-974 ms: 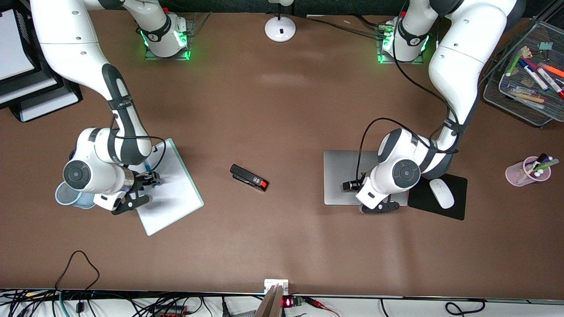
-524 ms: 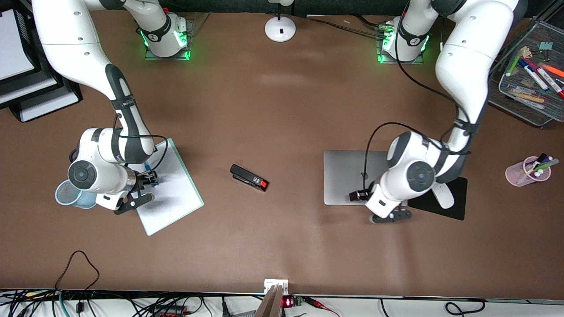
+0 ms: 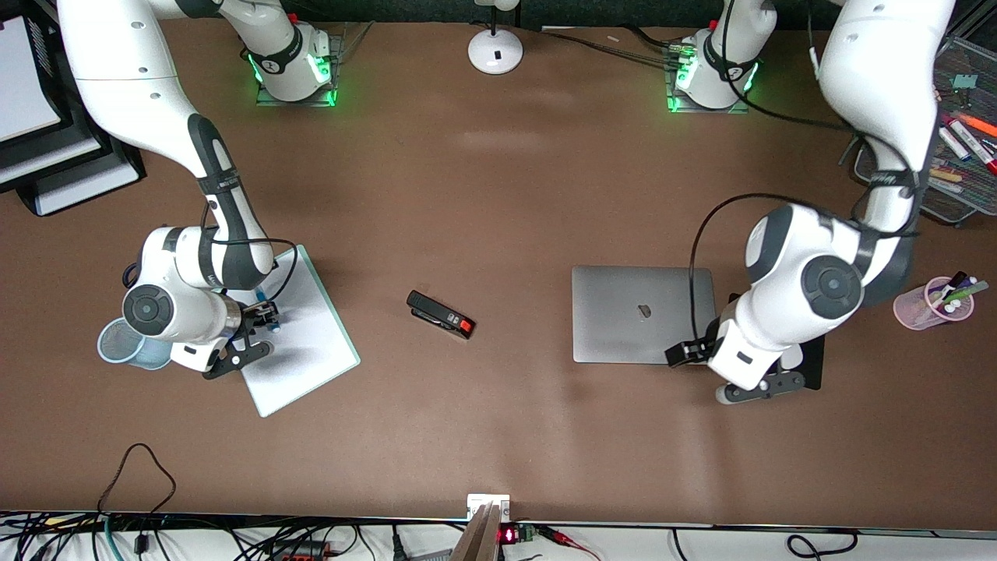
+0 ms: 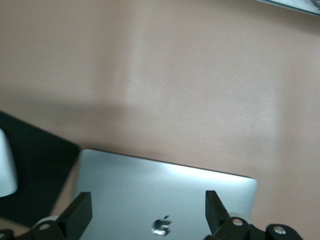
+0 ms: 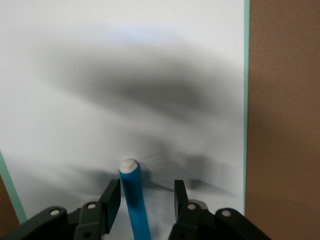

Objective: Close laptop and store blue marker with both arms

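Laptop [image 3: 643, 314] lies shut and flat on the table, lid up, apple logo showing, toward the left arm's end. Black mousepad [image 3: 813, 360] sits just beside it, with a white mouse [image 4: 6, 165] on it.

Left gripper [image 3: 754, 387] hangs over the mousepad edge, beside the laptop's corner; fingers [image 4: 80, 216] spread wide, holding nothing.

Right gripper [image 3: 248, 343] is low over the whiteboard [image 3: 311, 343], toward the right arm's end of the table. Blue marker [image 5: 134, 200] lies between its fingers [image 5: 111, 199], whitish end pointing away from the gripper. Small gaps show on both sides, so the jaws are slightly apart, not clamped.

Blue mesh cup [image 3: 117, 347] sits beside the whiteboard. Black stapler [image 3: 440, 314] lies mid-table. Pink cup [image 3: 923, 305] of markers is beside the mousepad.
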`<state>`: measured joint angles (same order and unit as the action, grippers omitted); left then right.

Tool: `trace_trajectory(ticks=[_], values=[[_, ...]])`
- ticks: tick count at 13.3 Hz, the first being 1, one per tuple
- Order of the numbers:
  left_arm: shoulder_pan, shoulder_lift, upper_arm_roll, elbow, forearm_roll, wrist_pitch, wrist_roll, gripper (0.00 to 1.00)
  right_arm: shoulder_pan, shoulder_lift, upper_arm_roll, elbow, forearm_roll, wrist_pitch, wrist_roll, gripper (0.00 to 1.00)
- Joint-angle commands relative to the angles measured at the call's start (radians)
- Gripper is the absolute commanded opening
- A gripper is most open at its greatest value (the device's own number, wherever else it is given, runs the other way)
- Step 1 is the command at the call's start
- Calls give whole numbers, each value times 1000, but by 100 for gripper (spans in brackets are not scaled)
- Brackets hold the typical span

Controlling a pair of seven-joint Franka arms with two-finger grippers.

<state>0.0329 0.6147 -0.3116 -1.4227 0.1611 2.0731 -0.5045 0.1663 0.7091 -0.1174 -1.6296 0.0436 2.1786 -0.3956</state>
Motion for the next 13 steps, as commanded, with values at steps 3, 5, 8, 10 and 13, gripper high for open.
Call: trace_trajectory(ticks=[3, 5, 8, 10, 13], values=[[25, -110, -4, -19, 63, -102, 46, 100, 9, -3, 2, -3, -11, -2, -6, 51], [30, -170, -6, -19, 63, -157, 76, 100, 10, 3, 2, -3, -11, 3, -6, 50], [39, -272, -9, -21, 46, -278, 147, 100, 10, 4, 2, 1, -10, 4, -6, 47], [54, -329, -17, -21, 40, -342, 159, 100, 10, 7, 2, 2, -7, 4, -6, 45], [65, -397, -17, -25, -37, -413, 162, 100, 10, 9, 2, 5, -4, 4, -3, 41]])
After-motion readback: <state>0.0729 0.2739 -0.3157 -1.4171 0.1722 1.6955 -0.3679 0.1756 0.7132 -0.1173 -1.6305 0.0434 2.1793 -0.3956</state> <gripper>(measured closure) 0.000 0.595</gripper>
